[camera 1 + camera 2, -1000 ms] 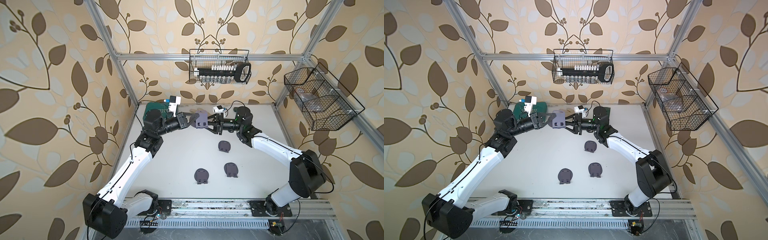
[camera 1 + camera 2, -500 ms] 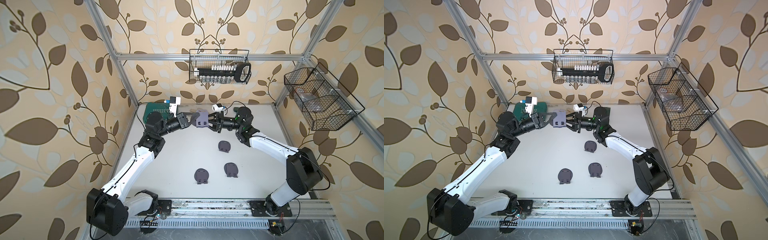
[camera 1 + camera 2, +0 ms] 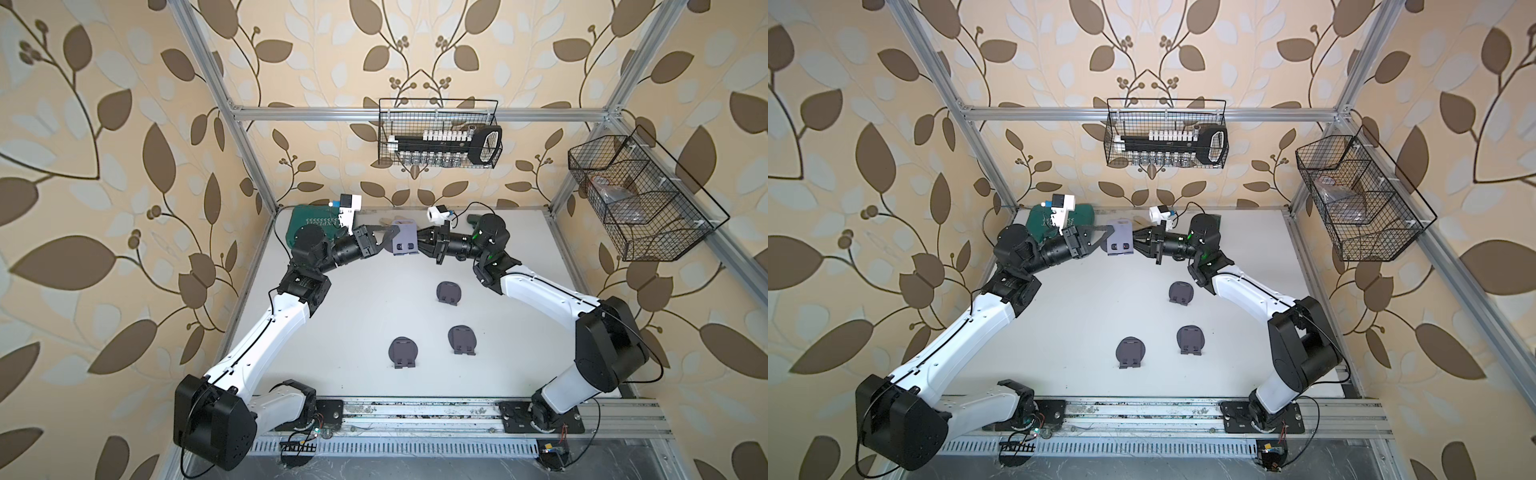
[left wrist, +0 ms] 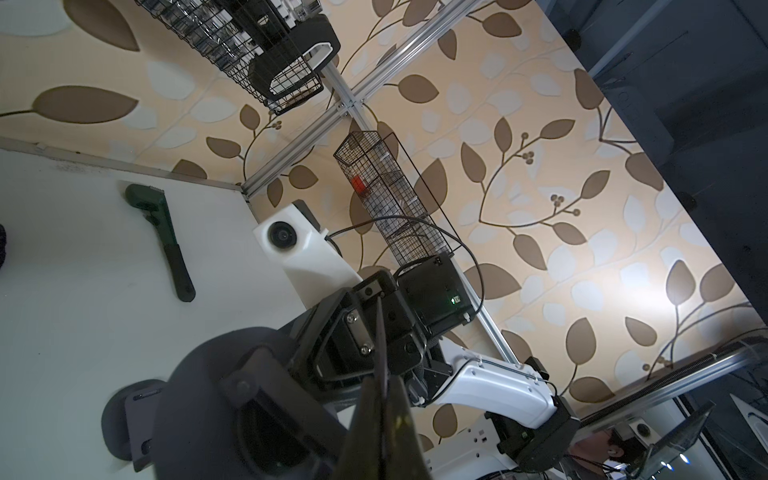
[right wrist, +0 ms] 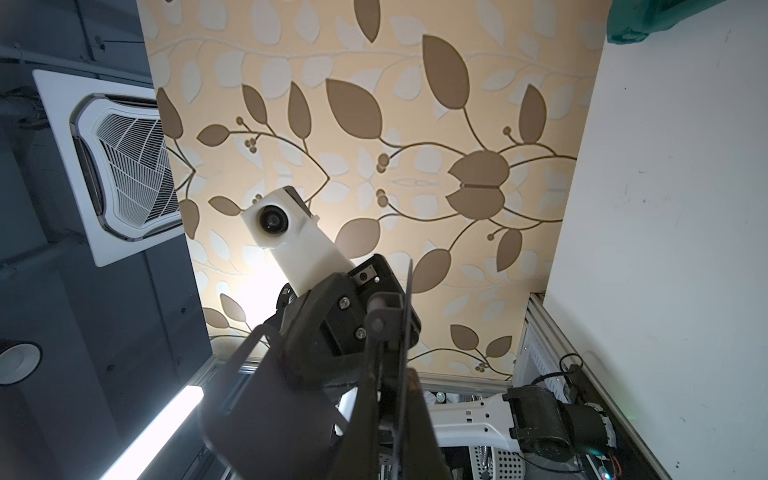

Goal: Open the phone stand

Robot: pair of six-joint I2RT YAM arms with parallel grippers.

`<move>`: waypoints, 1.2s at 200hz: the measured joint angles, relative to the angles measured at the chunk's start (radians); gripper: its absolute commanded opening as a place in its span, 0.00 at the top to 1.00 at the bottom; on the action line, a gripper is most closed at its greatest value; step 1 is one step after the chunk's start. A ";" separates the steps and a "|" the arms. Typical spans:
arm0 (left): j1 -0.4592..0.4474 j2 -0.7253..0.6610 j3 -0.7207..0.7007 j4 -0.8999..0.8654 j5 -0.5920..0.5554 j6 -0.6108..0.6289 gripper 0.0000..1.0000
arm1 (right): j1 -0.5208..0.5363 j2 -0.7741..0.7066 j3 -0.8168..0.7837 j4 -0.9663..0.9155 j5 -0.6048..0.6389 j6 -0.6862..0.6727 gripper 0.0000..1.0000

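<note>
At 12 o'clock the phone stand (image 3: 404, 240) is held up — left gripper (image 3: 387, 236) and right gripper (image 3: 420, 243) both squeezed tight on it.

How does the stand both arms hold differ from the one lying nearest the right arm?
The held stand is off the table, pinched between the left gripper and the right gripper; the table stand lies flat, untouched. From above, the held stand looks squarish and the table stand looks round. Both are greyish-purple.
</note>
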 measured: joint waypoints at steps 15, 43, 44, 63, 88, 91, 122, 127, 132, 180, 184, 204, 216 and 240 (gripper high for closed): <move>0.000 0.000 0.003 -0.015 0.000 0.000 1.00 | 0.000 -0.003 -0.002 -0.018 0.001 -0.010 1.00; 0.000 0.001 0.030 -0.087 0.011 0.002 1.00 | 0.000 -0.040 -0.005 -0.129 0.015 -0.082 1.00; -0.001 0.002 0.031 -0.089 0.012 0.002 1.00 | 0.000 -0.043 -0.005 -0.136 0.016 -0.086 1.00; -0.003 0.011 0.071 -0.157 0.037 0.002 1.00 | 0.000 -0.080 -0.005 -0.227 0.031 -0.155 1.00; -0.008 0.033 0.122 -0.233 0.070 -0.007 1.00 | 0.000 -0.124 -0.006 -0.326 0.055 -0.240 1.00; -0.009 0.037 0.129 -0.243 0.073 -0.008 1.00 | 0.000 -0.129 -0.006 -0.337 0.060 -0.249 1.00; -0.009 0.072 0.169 -0.312 0.100 -0.029 1.00 | -0.003 -0.153 -0.010 -0.402 0.090 -0.310 0.99; -0.009 0.076 0.171 -0.319 0.103 -0.033 1.00 | -0.003 -0.154 -0.011 -0.408 0.091 -0.315 0.92; -0.009 0.079 0.171 -0.323 0.104 -0.035 1.00 | -0.005 -0.155 -0.012 -0.414 0.093 -0.320 0.87; -0.023 0.083 0.174 -0.362 0.081 -0.089 1.00 | -0.006 -0.171 -0.071 -0.436 0.049 -0.382 0.68; -0.023 0.083 0.174 -0.363 0.081 -0.090 1.00 | -0.008 -0.176 -0.076 -0.436 0.043 -0.384 0.68; -0.031 0.083 0.174 -0.360 0.079 -0.097 1.00 | -0.022 -0.201 -0.092 -0.443 0.020 -0.384 0.68; -0.036 0.083 0.174 -0.347 0.076 -0.099 1.00 | -0.027 -0.217 -0.095 -0.451 0.007 -0.386 0.69; -0.034 0.083 0.174 -0.315 0.054 -0.102 1.00 | -0.028 -0.233 -0.099 -0.467 -0.017 -0.386 0.72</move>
